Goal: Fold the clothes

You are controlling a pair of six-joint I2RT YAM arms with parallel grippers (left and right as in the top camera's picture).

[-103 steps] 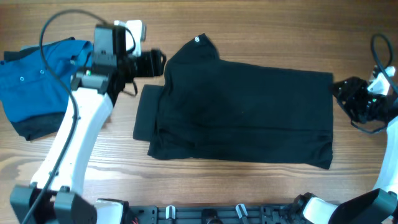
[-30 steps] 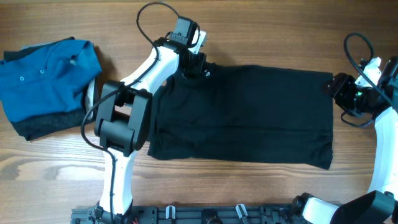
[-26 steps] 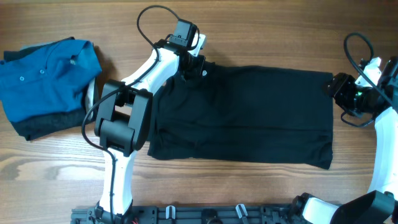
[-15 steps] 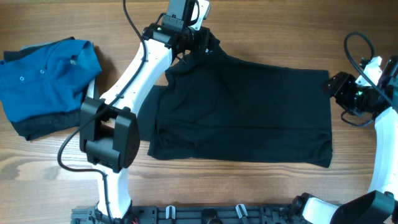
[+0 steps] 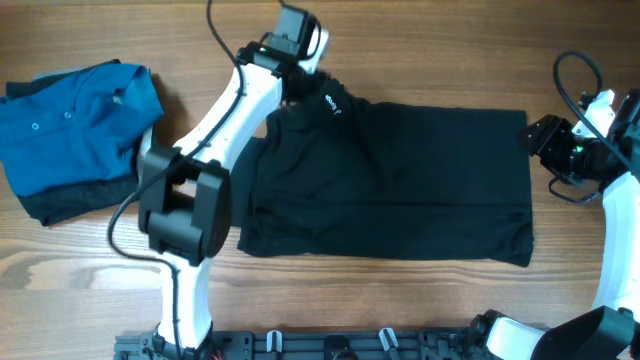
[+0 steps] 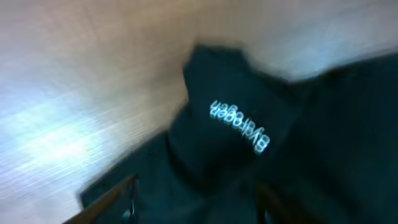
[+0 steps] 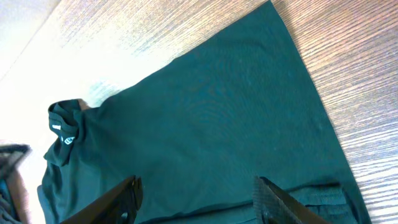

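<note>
Leftmost, a blue polo shirt lies on the wooden table. The left gripper, fingers spread, is at the collar of the black shirt, which lies spread out mid-table. The right gripper, fingers apart and holding nothing, is beside the hem.

**Centre of desk:** The clothes lie flat on the desk, lengthwise from left to right. The collar end is at the garment's far left corner, and the hem end is at the right.

**Left side:** The left gripper stands over the collar end. The left arm runs alongside and above the garment's left edge.

**Right side:** The right gripper is just beside the far right corner. It does not touch the fabric.

**Desk's left edge:** Well apart from the clothes, a second shirt lies on a folded garment. The near edge of that garment protrudes from beneath the shirt.
</note>
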